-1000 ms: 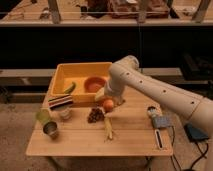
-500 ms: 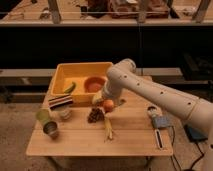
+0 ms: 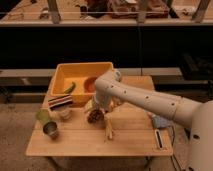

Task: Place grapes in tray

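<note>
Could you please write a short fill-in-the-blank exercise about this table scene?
1. The grapes lie on the wooden ____, outside the tray.
2. The red-orange bowl sits inside the ____.
3. The gripper hangs right above the dark ____.
Missing words: table; tray; grapes.

Table [image 3: 130, 136]: light wood, matt, plank seams visible. Tray [image 3: 61, 75]: yellow plastic, smooth, slight sheen. Bowl [image 3: 90, 84] in it: red-orange, smooth, looks plastic. Arm [image 3: 145, 97]: smooth white shell, semi-matt, small dark dots. Gripper [image 3: 98, 108] at the arm's end, just above the grapes [image 3: 95, 117], mostly hidden, finish unclear. Grapes: dark, lumpy, dull. Cup [image 3: 50, 131] front left: metal, shiny.
</note>
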`<state>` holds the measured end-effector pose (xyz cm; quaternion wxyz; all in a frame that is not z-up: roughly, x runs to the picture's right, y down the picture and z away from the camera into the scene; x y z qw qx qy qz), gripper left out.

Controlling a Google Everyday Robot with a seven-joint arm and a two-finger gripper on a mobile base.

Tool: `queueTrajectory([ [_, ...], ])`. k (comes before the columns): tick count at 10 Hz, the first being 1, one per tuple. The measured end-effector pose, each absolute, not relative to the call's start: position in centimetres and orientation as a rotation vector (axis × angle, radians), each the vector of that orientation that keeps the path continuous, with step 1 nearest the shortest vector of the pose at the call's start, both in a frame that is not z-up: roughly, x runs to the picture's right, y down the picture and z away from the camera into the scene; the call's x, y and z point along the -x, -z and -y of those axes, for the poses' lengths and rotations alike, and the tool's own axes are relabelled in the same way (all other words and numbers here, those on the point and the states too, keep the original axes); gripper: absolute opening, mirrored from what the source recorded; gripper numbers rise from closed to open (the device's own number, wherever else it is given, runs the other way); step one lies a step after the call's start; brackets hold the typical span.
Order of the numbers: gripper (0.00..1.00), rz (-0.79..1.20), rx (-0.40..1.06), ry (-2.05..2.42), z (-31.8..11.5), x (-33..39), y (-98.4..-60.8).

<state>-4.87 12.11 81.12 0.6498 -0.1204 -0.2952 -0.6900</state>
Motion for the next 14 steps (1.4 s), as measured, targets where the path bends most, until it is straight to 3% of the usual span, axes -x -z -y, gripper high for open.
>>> queueTrajectory([
  [4, 0.79, 0.618, 0.334, 1.589, -14.4, 5.3, -84.9],
  [12, 0.03, 0.640, 0.326, 1.599, -15.3, 6.4, -86.7],
  [14, 0.00, 0.694, 0.304, 1.566, -15.3, 6.3, -86.3],
])
